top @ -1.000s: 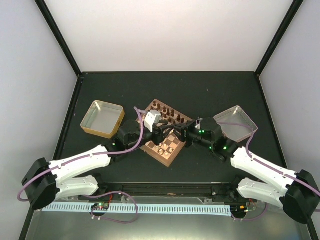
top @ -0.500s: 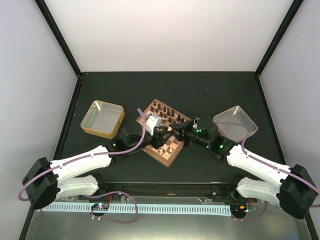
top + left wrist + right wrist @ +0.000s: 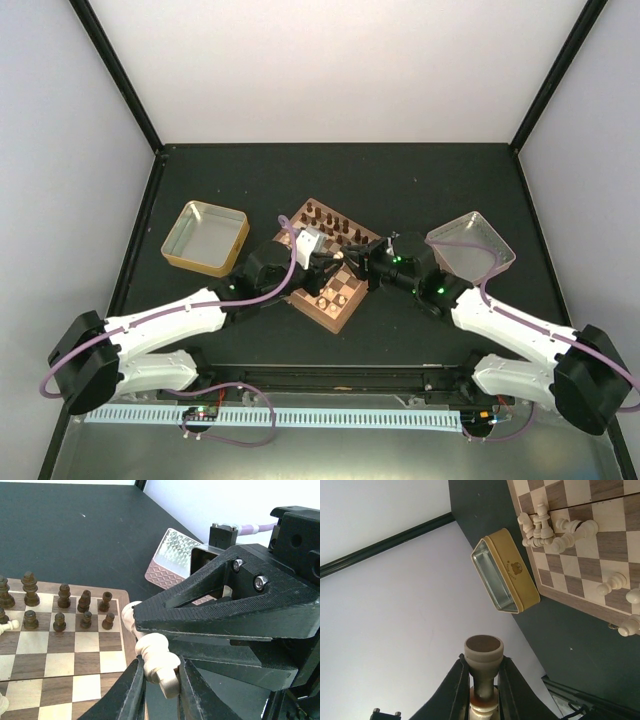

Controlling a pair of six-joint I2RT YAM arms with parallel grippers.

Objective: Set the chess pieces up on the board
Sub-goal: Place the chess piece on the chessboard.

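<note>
The board (image 3: 344, 292) lies mid-table, with dark pieces (image 3: 330, 220) in rows at its far side and cream pieces (image 3: 327, 297) near its front. My left gripper (image 3: 322, 262) is above the board, shut on a cream piece (image 3: 157, 660) that lies tilted between its fingers. My right gripper (image 3: 352, 262) is close against it from the right, shut on the neck of a pale piece (image 3: 483, 652) whose dark felt base faces the camera. The left wrist view shows the dark pieces (image 3: 62, 607) on the board (image 3: 60, 645). The right wrist view shows cream pieces (image 3: 555, 530), some toppled, on the board (image 3: 600, 545).
A gold-walled tin (image 3: 205, 237) stands left of the board, also seen in the right wrist view (image 3: 507, 572). A silver tray (image 3: 472, 245) stands to the right, also seen in the left wrist view (image 3: 175, 560). The right gripper's black body (image 3: 250, 610) fills the left wrist view's right half.
The right gripper has hardly moved and the left gripper has come down slightly. The two now stand close together above the board's middle.
</note>
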